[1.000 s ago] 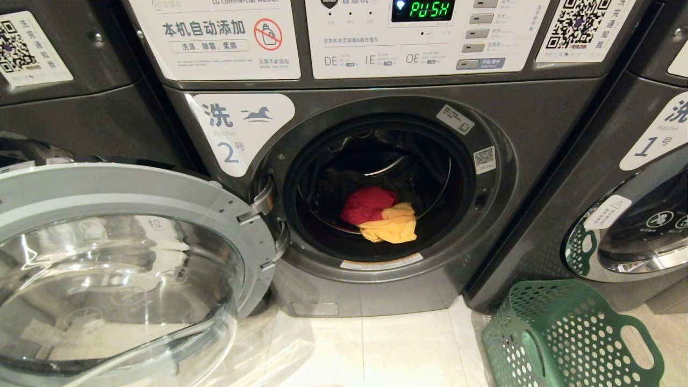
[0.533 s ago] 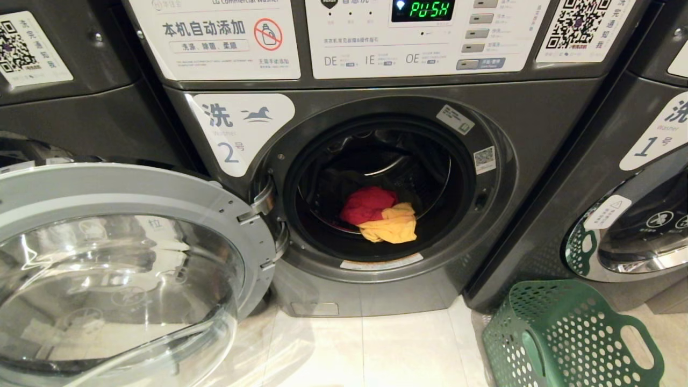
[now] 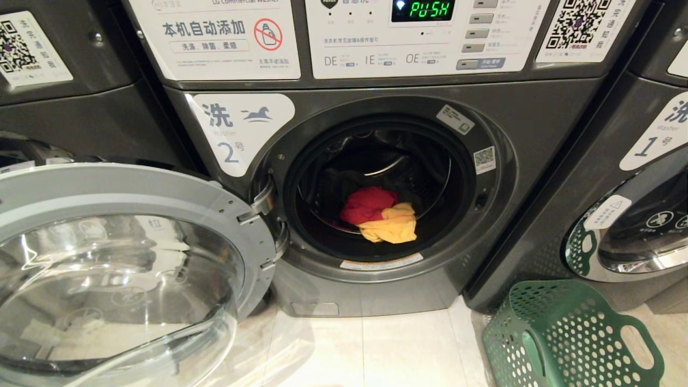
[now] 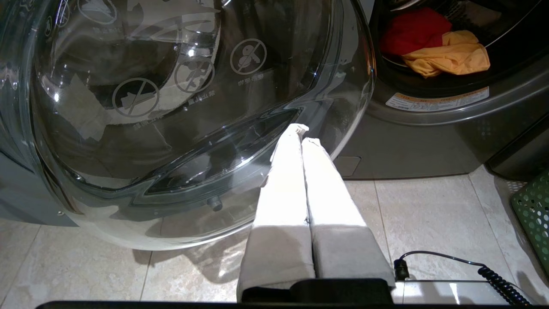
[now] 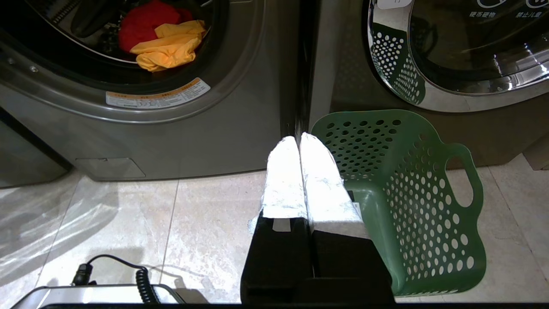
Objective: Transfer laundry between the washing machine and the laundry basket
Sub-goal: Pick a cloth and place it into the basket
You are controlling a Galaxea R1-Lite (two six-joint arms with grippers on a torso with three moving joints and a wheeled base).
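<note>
Where the scene begins on the left, a neighbouring dark grey washer (image 3: 59,107) is seen, and in front of it the round glass door (image 3: 121,274) of the washing machine (image 3: 537,123) labelled 2 is swung wide open on its hinge. The left gripper (image 4: 301,133) is held low above the tiled floor (image 3: 398,349), just beside the lower rim of that open door; its two white fingers are pressed together and nothing is gripped between them. Above the drum opening, a control panel (image 3: 424,32) is lit with the green word PUSH. Inside the drum, near the front lip, a red garment (image 3: 365,204) is lying, and a yellow-orange garment (image 3: 395,226) is bunched against it and partly over its lower right edge. No grey-green piece can be made out in the dark drum. Further right, the right gripper (image 5: 299,138) is likewise clenched on nothing, its fingers closed flat against each other, and is poised over the floor just beside the near corner of the green laundry basket (image 3: 570,333). The basket is upright on the floor with its opening facing up, and no cloth is seen in it. Behind the basket, the machine labelled 1 (image 3: 602,177) is standing with its chrome-rimmed door (image 3: 639,226) closed.
</note>
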